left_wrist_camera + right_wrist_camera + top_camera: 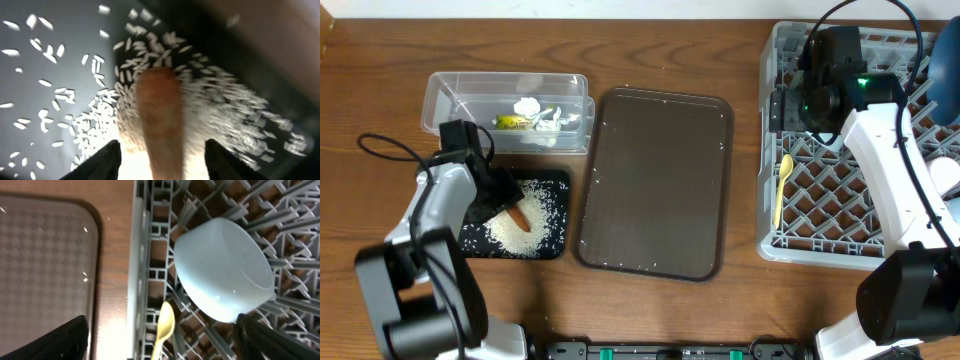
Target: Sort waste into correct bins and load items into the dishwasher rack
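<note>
Overhead: my left gripper (500,195) hangs over the black tray (556,184), at the desk's left front, and is the nearer arm. Left wrist: one carrot stick (160,115) on the rice (100,125), long axis straight ahead between my wide fingers (107,160), untouched. Right wrist: right gripper (160,325) spread and empty over one bowl (222,270) and one spoon (164,330) in the rack (145,255).

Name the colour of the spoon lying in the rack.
Pale yellow. The spoon lies in the grey rack; the overhead view shows it best.

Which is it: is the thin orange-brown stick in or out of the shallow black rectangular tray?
In. The stick lies on the white rice grains heaped inside the black tray.
</note>
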Tool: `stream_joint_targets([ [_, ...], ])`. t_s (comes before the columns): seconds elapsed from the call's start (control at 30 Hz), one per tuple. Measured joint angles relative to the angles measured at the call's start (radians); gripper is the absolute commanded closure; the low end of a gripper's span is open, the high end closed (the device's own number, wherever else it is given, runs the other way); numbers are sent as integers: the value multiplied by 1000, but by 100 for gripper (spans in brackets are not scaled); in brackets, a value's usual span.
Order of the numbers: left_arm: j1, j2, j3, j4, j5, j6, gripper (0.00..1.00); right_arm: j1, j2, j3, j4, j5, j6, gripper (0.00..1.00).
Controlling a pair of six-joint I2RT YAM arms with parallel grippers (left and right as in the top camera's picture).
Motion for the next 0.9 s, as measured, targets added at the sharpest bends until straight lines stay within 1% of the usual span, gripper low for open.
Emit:
stream_joint_targets([
  [0.1, -22, -96, 8, 1, 47, 58, 26, -13, 0, 0, 43, -57, 6, 5],
  [0.17, -60, -156, 24, 0, 72, 92, 20, -38, 0, 0, 73, -127, 10, 5],
  [0.27, -136, -215, 48, -24, 92, 127, 16, -87, 0, 0, 82, -214, 13, 5],
  [0.4, -211, -229, 58, -161, 105, 146, 15, -166, 0, 0, -24, -246, 21, 1],
  [0.47, -219, -222, 57, -254, 110, 145, 15, -195, 0, -2, -88, -216, 21, 1],
  [0.6, -211, -222, 57, -365, 111, 144, 15, -229, -1, -2, -164, -174, 22, 1],
  [0.7, -207, -233, 57, -399, 111, 146, 15, -232, -13, -2, -206, -159, 19, 1],
  [0.8, -207, -298, 54, -391, 111, 154, 15, -231, -51, -15, -203, -153, 13, 1],
  [0.9, -207, -442, 26, -336, 111, 172, 15, -231, -151, -107, -104, -136, 10, 1],
])
